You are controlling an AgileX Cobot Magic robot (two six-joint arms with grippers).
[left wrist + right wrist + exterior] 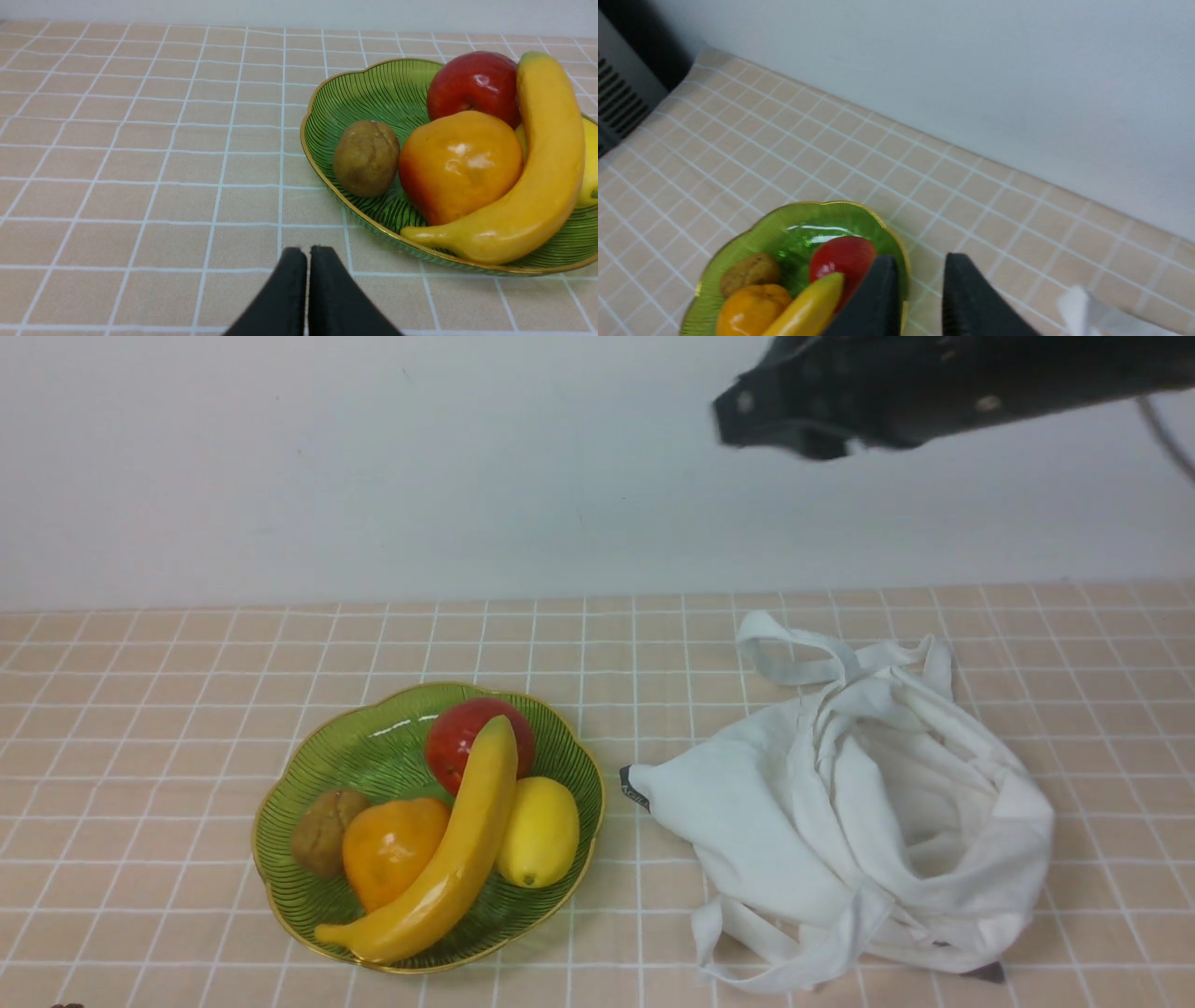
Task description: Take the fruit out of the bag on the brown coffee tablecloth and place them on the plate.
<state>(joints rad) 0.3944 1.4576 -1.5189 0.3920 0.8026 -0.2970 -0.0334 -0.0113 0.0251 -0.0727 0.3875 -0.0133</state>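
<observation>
Up at the top of the front view the right arm (934, 383) is only a dark blur, cut off by the edge, so its tip cannot be made out there. Inside the crumpled white bag (868, 812) the folds hide whatever there may be; its small black tag (634, 789) points toward the plate. In the right wrist view the bag is only a blurred white corner. On the green plate (373, 747) the banana (457, 859) lies across the other fruit and covers part of the red apple (462, 737); an orange (392, 845), a lemon (540, 831) and a small brown fruit (322, 831) sit around it.

The right gripper (920, 257) has its jaws a little apart, with tablecloth (140, 709) showing between them and nothing held. The left gripper (307, 249) has its jaws pressed together, empty, over bare cloth near the plate's rim.

The banana rests on the plate, its greenish tip at the apple, its stem end at the near rim. It is apart from both grippers.
</observation>
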